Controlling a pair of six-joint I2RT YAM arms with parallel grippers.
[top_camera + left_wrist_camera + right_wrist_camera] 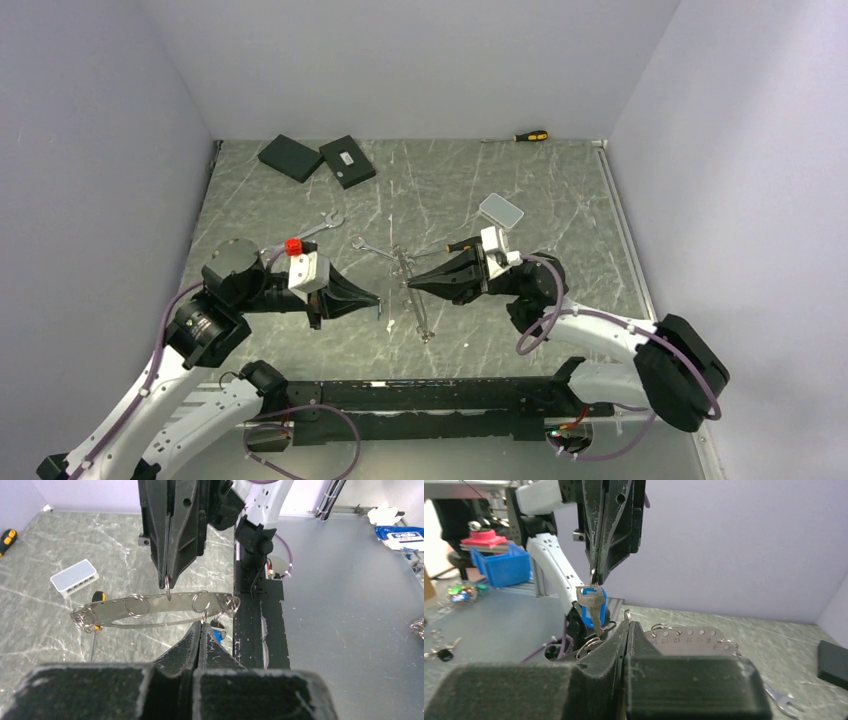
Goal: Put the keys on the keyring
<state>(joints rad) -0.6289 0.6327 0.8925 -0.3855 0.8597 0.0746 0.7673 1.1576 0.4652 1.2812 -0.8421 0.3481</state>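
Observation:
Two silver spanners [322, 226] [372, 247] lie on the table, beyond the grippers. No large wire loop shows. Between the grippers hangs a flat metal plate [155, 607] with numbered holes and several small split rings, seen edge-on from above [412, 295]. My left gripper [202, 622] is shut on one small ring, clear of the plate. A silver key with a blue head [591, 605] hangs by it. My right gripper [627, 620] is shut on another small ring on the plate's edge. The two gripper tips [378, 300] [410, 284] face each other closely.
Two black boxes [290, 157] [347, 161] lie at the back left. A white box [502, 210] sits behind the right gripper, with a yellow-and-black handle [462, 243] near it. A screwdriver [528, 136] lies by the back wall. A spanner end [780, 699] shows below right.

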